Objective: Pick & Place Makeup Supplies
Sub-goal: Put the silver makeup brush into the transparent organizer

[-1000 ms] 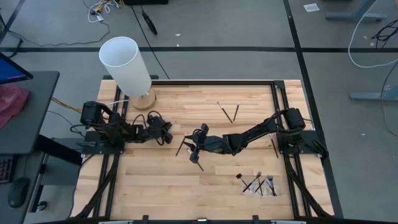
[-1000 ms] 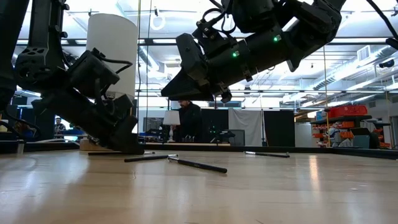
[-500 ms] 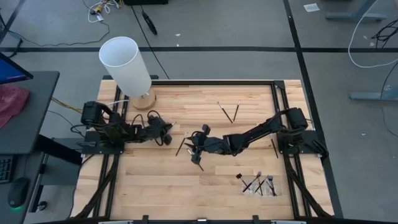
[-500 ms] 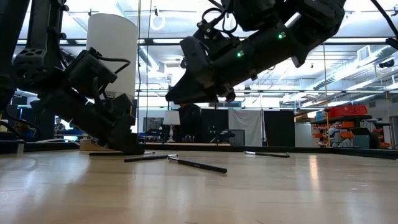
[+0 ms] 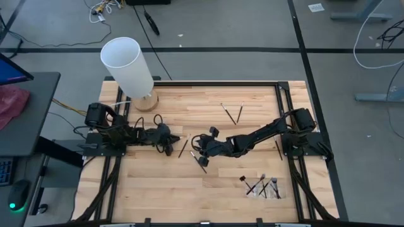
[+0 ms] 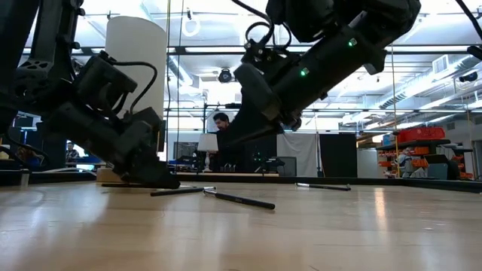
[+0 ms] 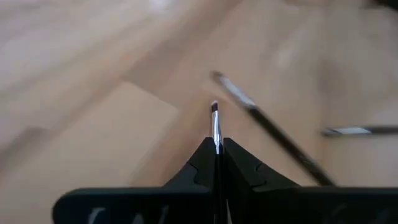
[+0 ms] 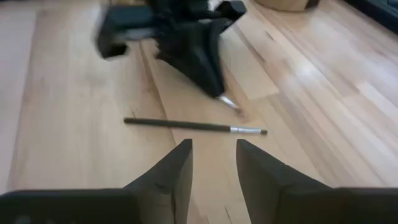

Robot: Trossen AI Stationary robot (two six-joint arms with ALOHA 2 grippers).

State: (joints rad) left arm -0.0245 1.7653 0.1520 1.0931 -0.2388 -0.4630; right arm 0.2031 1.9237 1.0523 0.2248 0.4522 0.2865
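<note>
Left gripper [image 7: 217, 163]: low on the worktop [image 5: 214, 189], left of centre, clamped on one makeup brush [image 7: 216, 123]. Right gripper [image 8: 212, 163]: jaws apart, empty, hovering mid-worktop over a loose brush [image 8: 193, 127]. Further brushes [image 5: 262, 186] clustered near right.

Brush [image 7: 216, 127] handle hidden between fingers

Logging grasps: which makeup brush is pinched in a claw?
The brush in the shut left claw, its tip poking out. The other brushes, like the one before the right claw, lie free.
</note>
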